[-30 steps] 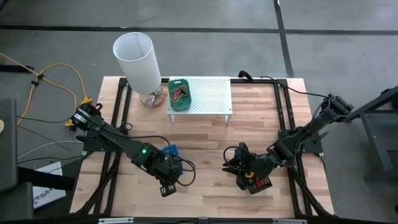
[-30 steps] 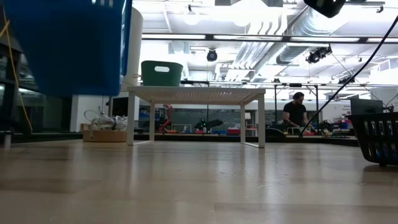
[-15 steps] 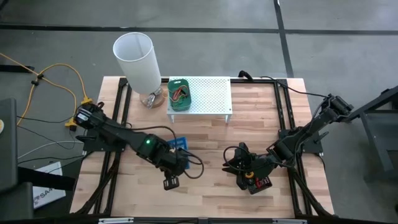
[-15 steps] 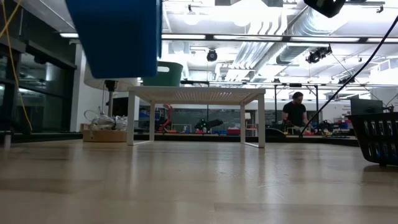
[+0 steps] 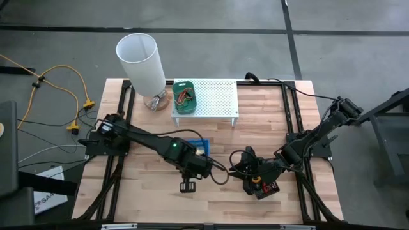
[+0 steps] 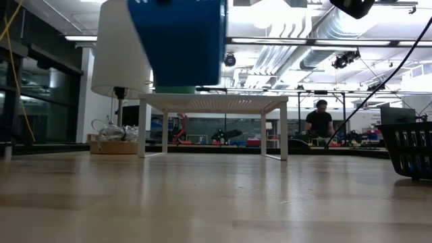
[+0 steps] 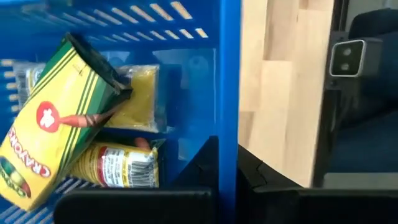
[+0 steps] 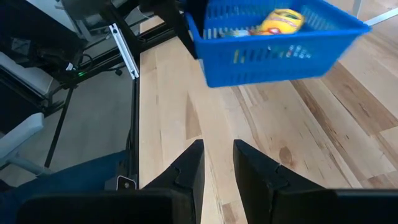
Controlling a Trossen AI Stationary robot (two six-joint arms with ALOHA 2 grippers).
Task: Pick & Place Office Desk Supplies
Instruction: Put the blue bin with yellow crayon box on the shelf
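Blue tray held clear of table, in front of shelf, wall pinched by left gripper. Crayon box loose inside: likely light, rigid, may slide if tilted. Right gripper slightly parted, empty, right of tray.

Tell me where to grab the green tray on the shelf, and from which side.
Pinch the green tray by the rim of its long wall, the one beside the bare part of the shelf, coming straight down: its top is open, and the lamp crowds the other side. The left gripper is shut on the blue basket, so the open right gripper probably suits.
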